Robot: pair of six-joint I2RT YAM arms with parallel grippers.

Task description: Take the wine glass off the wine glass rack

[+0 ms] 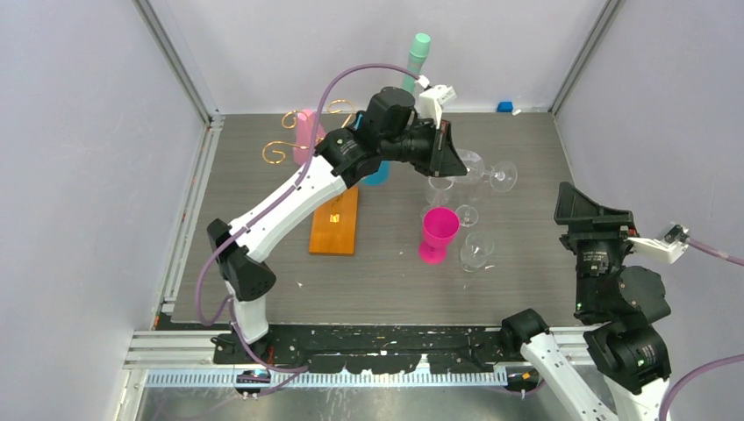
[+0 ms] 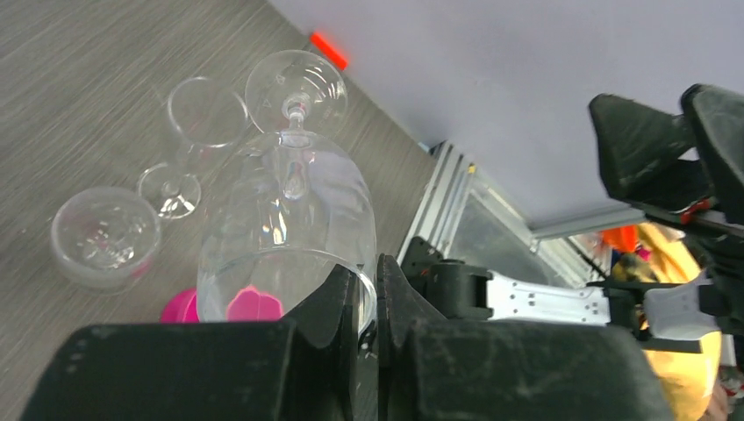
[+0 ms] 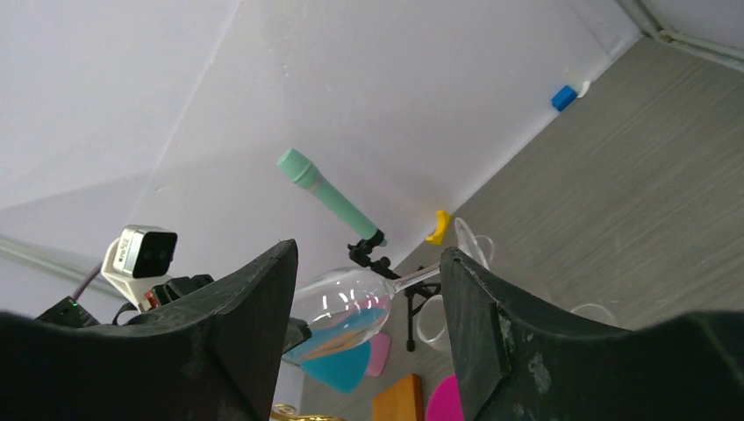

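The left gripper (image 2: 368, 276) holds the wine glass (image 2: 289, 210) in the air, its fingers pressed together on the thin rim with the wall of the bowl pinched between them. The glass lies on its side, stem and foot pointing away from the wrist. That grip looks suited to a glass that hangs bowl-down, where the rim is the part within reach.

The glass is off the rack (image 1: 338, 230) and well apart from it, to the rack's right. It hangs above a cluster of clear glasses (image 1: 476, 250) and a magenta goblet (image 1: 439, 230) standing on the table (image 1: 395, 289). A pink glass (image 1: 305, 132) is among the rack's gold scrolls.

The right gripper (image 3: 367, 254) is at the table's right edge with its fingers spread wide and nothing between them. It appears to be parked there to leave the middle free for the left arm.

With the glass free of the wire, the removal looks essentially complete — what seems left is to set it down. That calls for turning it upright and finding a bare patch, since the standing glasses crowd the space below. A rim pinch gives little hold on a smooth bowl, so a slip — or a knock against the glasses beneath — is the likely hazard.
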